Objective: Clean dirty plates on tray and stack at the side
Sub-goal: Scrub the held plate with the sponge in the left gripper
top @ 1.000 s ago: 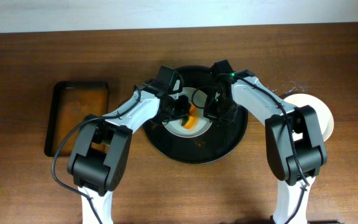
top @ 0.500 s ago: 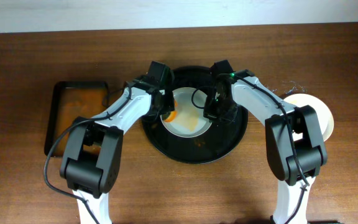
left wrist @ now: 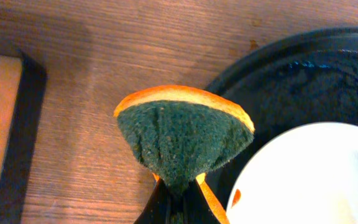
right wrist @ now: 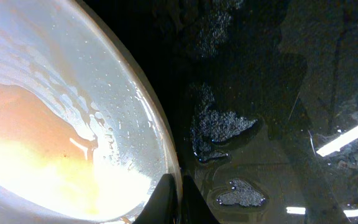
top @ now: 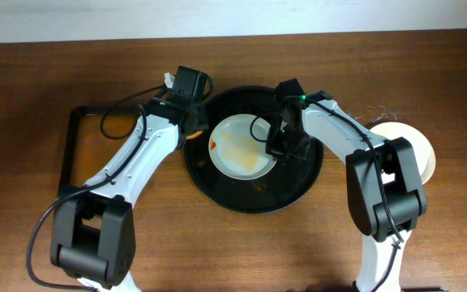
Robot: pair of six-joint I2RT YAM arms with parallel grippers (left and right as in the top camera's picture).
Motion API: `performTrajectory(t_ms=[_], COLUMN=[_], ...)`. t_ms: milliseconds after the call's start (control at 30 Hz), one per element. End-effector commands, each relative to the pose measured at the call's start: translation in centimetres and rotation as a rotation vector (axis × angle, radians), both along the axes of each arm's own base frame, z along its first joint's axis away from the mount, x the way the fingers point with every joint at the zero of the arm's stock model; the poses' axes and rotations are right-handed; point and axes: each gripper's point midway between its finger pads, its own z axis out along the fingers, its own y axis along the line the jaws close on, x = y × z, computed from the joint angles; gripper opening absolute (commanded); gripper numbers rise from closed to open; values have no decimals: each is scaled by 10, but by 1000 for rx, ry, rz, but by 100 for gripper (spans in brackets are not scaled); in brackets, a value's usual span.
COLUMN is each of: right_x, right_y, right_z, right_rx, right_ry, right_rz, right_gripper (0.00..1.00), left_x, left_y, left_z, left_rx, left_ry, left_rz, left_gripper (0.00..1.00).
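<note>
- Since half a second ago, your left gripper (left wrist: 178, 203) has pulled back off the plate (top: 237, 150) and now sits outside the rim of the round tray (top: 294, 185), over the table (top: 23, 97). The right arm has not shifted.
- The left jaws are closed hard on the sponge (left wrist: 182, 137), which is folded so its green scouring face fans out ahead of the fingertips and the orange backing shows along the edge.
- Seen from that gripper, the plate lies ahead and to one side, with the tray rim between them. The rectangular tray (top: 66, 166) lies on the opposite side, near but apart.
- Your right gripper (right wrist: 178, 202) is pinched on the plate's rim, one finger inside the lip and one outside. This looks like a steadying hold, so the plate does not slide on the wet tray while you scrub.
- The plate rests in the tray, directly in front of the right fingertips. A thin orange film covers its middle and a red smear sits at the edge nearest the sponge, so I would judge it not yet clean.
- A second white plate (top: 418, 154) waits on the table behind the right arm, well apart from both tools. That is the likely place for the stack.
</note>
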Motion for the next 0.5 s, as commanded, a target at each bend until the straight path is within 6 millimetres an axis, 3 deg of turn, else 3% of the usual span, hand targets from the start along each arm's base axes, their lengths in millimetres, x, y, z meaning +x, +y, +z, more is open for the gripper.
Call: performTrajectory(t_ms=[0, 133, 233, 467], right_x=[-18, -18, -18, -18], right_y=[-16, -16, -16, -16], right_z=[-15, -15, -15, -15], right_rx=[-78, -78, -78, -78], right_ry=[63, 64, 64, 64], right_rz=[14, 14, 14, 14], right_gripper=[4, 4, 4, 4], left_x=[-12, -10, -10, -5], left_y=[-26, -59, -70, -88], left_z=[6, 12, 12, -23], left_rx=[-137, -243, -249, -270], left_ry=[35, 16, 4, 44], left_rz=[-90, -230, -279, -374], left_gripper=[0, 0, 0, 0])
